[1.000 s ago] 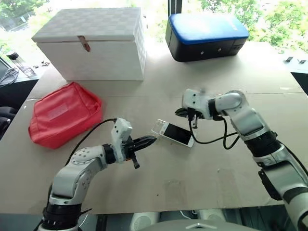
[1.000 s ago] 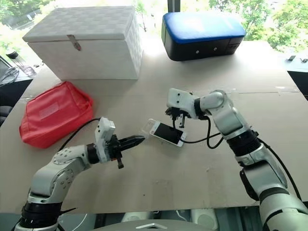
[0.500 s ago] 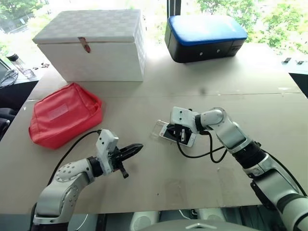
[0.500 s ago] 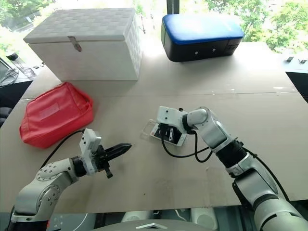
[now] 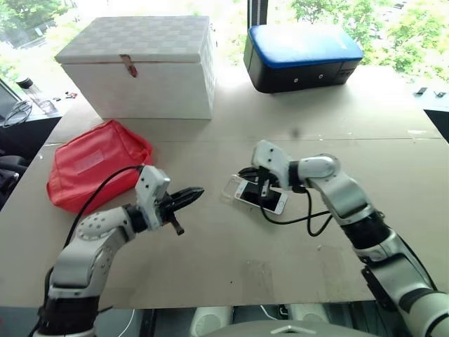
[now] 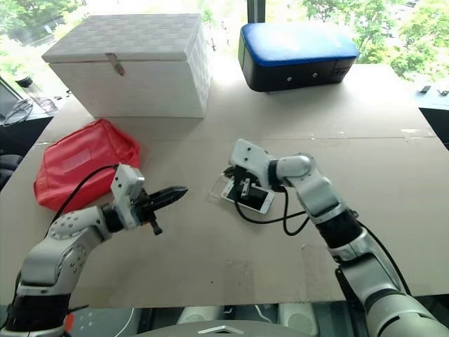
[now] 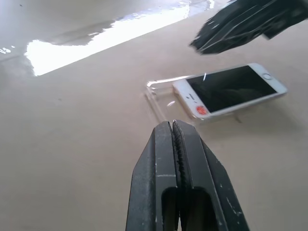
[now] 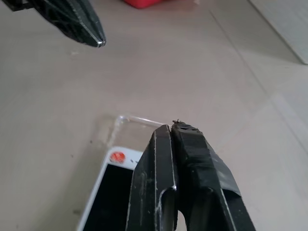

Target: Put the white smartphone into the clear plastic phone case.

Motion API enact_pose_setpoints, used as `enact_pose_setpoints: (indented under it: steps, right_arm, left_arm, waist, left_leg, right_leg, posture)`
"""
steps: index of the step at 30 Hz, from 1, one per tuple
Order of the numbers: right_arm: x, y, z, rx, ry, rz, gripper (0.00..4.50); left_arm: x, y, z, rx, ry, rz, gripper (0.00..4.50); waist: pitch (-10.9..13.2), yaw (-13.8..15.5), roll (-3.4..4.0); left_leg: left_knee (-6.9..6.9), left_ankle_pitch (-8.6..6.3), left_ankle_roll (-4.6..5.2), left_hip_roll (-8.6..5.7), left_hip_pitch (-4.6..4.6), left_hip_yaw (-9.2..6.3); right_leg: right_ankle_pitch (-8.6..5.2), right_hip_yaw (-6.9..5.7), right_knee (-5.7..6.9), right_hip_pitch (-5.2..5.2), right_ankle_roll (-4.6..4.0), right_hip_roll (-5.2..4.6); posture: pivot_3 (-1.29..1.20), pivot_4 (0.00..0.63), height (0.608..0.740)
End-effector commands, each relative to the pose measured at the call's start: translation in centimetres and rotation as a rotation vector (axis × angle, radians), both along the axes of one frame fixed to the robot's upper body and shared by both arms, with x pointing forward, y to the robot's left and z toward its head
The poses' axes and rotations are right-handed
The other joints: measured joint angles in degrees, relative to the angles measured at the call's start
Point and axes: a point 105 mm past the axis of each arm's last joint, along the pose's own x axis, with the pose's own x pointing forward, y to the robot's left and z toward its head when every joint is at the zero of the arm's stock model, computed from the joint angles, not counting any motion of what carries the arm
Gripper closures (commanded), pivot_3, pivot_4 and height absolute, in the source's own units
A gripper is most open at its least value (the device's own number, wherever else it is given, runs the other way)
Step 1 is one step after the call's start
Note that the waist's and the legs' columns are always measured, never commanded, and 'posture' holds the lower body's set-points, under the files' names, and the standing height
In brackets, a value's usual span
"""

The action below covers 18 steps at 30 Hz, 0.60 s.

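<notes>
1. The right gripper (image 6: 244, 184), two black fingers pressed together with nothing between them, hangs right over the white smartphone with its black screen (image 7: 230, 89); whether it touches the glass cannot be told.
2. The left gripper (image 5: 198, 191) is likewise pinched shut and empty, pointing at the smartphone from a short way off, with bare board between its tip and the phone.
3. The smartphone lies face up, partly on the clear plastic phone case with its glinting rim (image 7: 161, 94); the case's open end sticks out past the phone's end nearest the left gripper. A small red round sticker sits on that end of the phone; no writing on it is legible.
4. The pale brown cardboard-covered table (image 5: 280, 260) is open all around the smartphone.
5. Well beyond the smartphone stand a white woven lidded box (image 5: 140, 67) and a blue-topped black case (image 5: 302, 56); a red soft pouch (image 5: 95, 165) lies off beyond the left arm.
</notes>
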Motion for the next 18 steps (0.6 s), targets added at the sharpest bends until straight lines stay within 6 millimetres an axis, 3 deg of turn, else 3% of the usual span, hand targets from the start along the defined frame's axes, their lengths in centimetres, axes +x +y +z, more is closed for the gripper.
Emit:
enact_pose_setpoints:
  steps: [1,4,7,9,13,18]
  right_arm:
    - [-1.5,-1.8,0.6,0.002,-0.036,-0.066,4.5]
    - [-2.4,-4.1,1.7,0.097,-0.057,-0.192,4.5]
    - [-4.0,-8.1,0.4,0.039,-0.032,-0.328,4.5]
    - [-5.5,-9.8,-0.5,-0.01,-0.007,-0.367,4.5]
    - [-6.4,-9.9,-1.0,0.004,0.031,-0.401,4.5]
    - [-6.5,-9.1,-1.5,0.005,0.048,-0.374,4.5]
  left_arm:
    - [1.2,-1.6,-0.6,0.041,0.019,-0.04,4.47]
    - [2.4,-3.0,-0.9,0.065,0.043,-0.062,4.47]
    - [3.5,-4.5,-1.2,0.093,0.051,-0.06,4.47]
    - [3.8,-5.4,-1.4,0.098,0.071,-0.052,4.47]
    - [4.2,-5.5,-0.5,0.117,0.059,-0.066,4.47]
    - [3.7,-3.6,0.5,0.133,0.071,-0.058,4.47]
  waist:
    - [0.0,-0.2,-0.02]
    - [0.0,-0.7,-0.04]
    - [0.0,0.3,-0.06]
    - [0.0,0.3,-0.11]
    - [0.0,-0.6,-0.17]
    - [0.0,-1.3,-0.18]
  left_leg:
    - [-0.01,-0.01,0.0,0.0,-0.05,0.09]
    - [0.03,0.01,-0.01,0.02,-0.8,0.13]
    - [0.05,0.02,-0.01,0.05,-0.8,0.06]
    - [0.07,0.0,0.0,0.04,-0.81,0.09]
    - [0.12,0.0,0.02,0.08,-0.76,0.19]
    - [0.14,0.02,0.02,0.2,-0.63,0.11]
  right_leg:
    - [0.0,0.07,-0.01,0.0,0.01,-0.01]
    - [0.03,0.13,0.12,-0.76,0.03,-0.02]
    - [0.03,0.07,0.13,-0.73,0.03,0.02]
    - [0.02,0.06,0.05,-0.66,0.05,0.01]
    - [0.02,0.18,0.05,-0.67,0.06,0.05]
    - [-0.08,0.17,0.14,-0.66,0.22,0.14]
  posture:
    - [0.0,0.15,0.74]
    - [0.0,0.15,0.74]
    - [0.0,0.15,0.74]
    - [0.0,0.15,0.74]
    - [0.0,0.15,0.74]
    - [0.0,0.15,0.74]
